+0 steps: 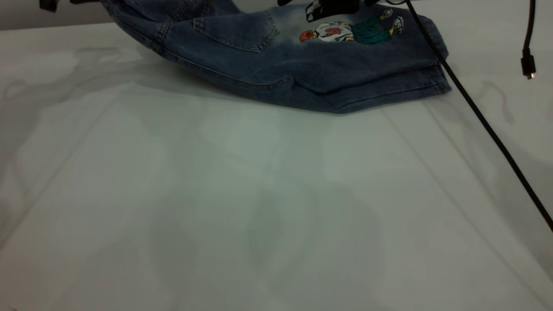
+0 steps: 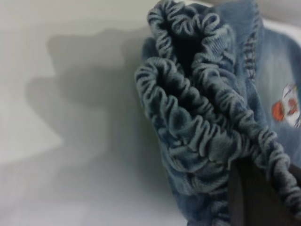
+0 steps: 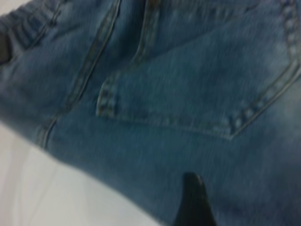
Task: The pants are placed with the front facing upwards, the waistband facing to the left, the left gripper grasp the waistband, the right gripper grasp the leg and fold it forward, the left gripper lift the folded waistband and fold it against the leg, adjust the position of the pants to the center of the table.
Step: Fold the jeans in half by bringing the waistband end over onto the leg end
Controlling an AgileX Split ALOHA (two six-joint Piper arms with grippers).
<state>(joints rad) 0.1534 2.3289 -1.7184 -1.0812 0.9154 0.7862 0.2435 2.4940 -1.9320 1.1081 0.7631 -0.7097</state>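
Note:
The blue denim pants [image 1: 302,69] lie at the far edge of the table [image 1: 259,194], folded lengthwise with the back up. A patch pocket [image 1: 237,30] and a cartoon print [image 1: 345,32] show. Their left end rises off the table toward the top of the exterior view. In the left wrist view the ruched waistband [image 2: 197,113] hangs bunched, and my left gripper [image 2: 256,197] is shut on it from below. The leg [image 1: 410,77] rests flat at the right, hem cuff outward. My right gripper [image 1: 328,6] sits just above the pants near the print; over the denim by the pocket [image 3: 197,89] it shows only as a dark tip [image 3: 194,200].
A black cable [image 1: 475,112] runs diagonally from above the leg down to the right edge of the exterior view. A second cable with a plug [image 1: 528,67] hangs at the far right. The white tabletop stretches wide in front of the pants.

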